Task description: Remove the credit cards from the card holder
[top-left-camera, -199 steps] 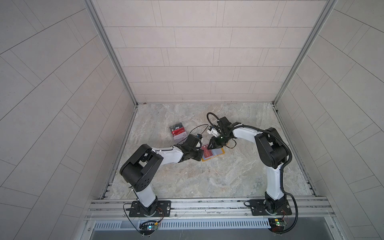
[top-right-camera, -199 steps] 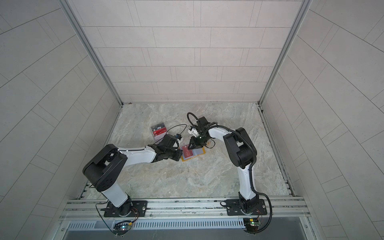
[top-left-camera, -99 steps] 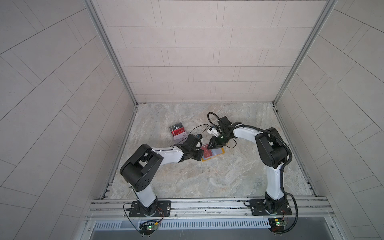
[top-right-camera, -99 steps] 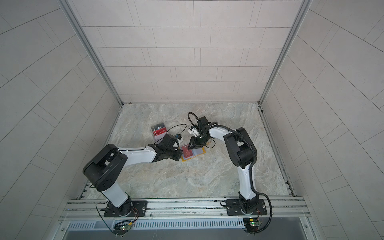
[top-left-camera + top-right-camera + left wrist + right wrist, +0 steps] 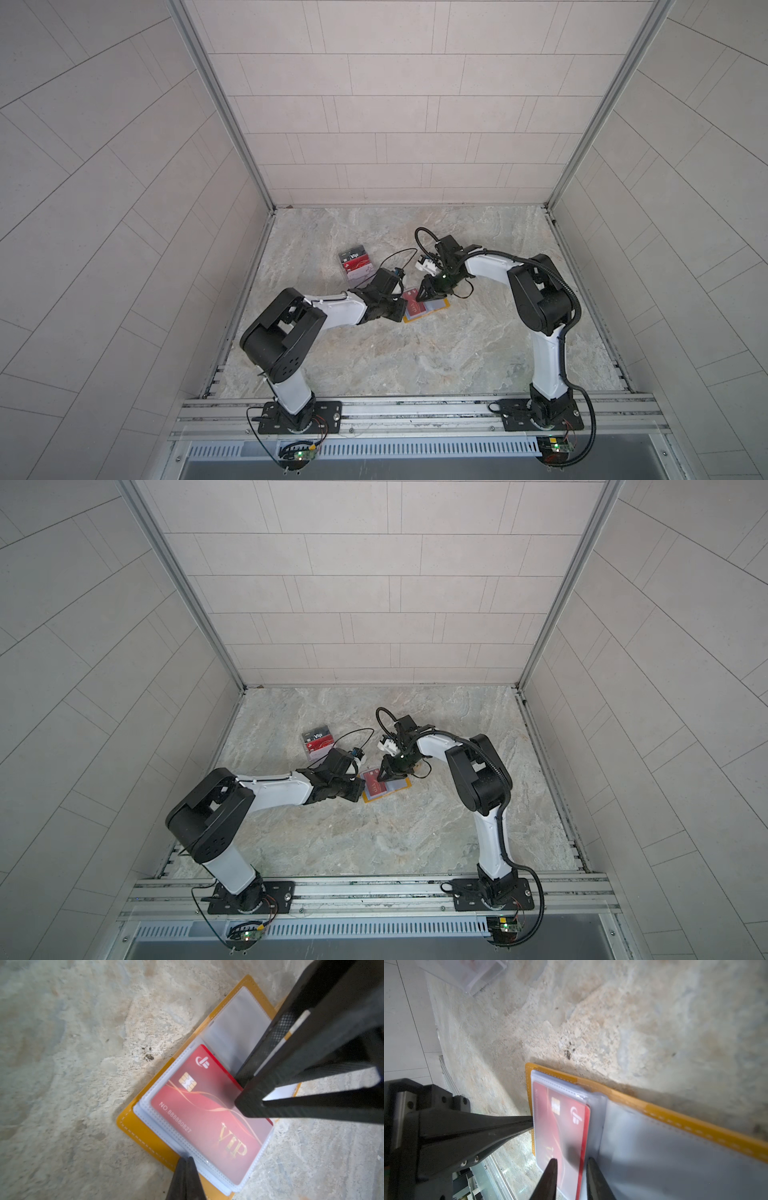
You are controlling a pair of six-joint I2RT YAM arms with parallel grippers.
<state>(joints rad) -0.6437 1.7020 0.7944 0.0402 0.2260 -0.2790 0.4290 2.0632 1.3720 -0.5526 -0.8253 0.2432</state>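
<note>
**Both grippers down on the open card holder, red card part-way out of its sleeve**

We see the left gripper point(image 5: 185, 1160) with its fingers pressed tight together. The joined tips bear down on the stacked clear sleeves at the outer edge of the card holder point(image 5: 145, 1136). The right gripper point(image 5: 572, 1162) has a narrow gap between its fingers and grips nothing. One tip rests on the sleeve-covered face of the credit card point(image 5: 562, 1136). The other stands just past the card's bare edge, on the clear sleeve by the fold.

The card is red, with a gold chip, a white emblem, thin gold curves, a pale number line and gold "VIP" lettering. Most of it lies under the top sleeve, where it looks milky. A strip along the edge nearest the fold pokes out and shows brighter red.

The holder around it is mustard yellow with pale stitching along its border. It lies open flat, and its pale bluish plastic sleeves fan out like pages on both sides of the fold.

In both top views the card holder point(image 5: 437, 306) point(image 5: 397, 785) lies near the middle of the marbled surface point(image 5: 415, 365), well away from every edge. The two arms meet over it from either side. A clear box point(image 5: 355, 266) of cards sits apart from it, nearer the surface's left edge and further back.
</note>
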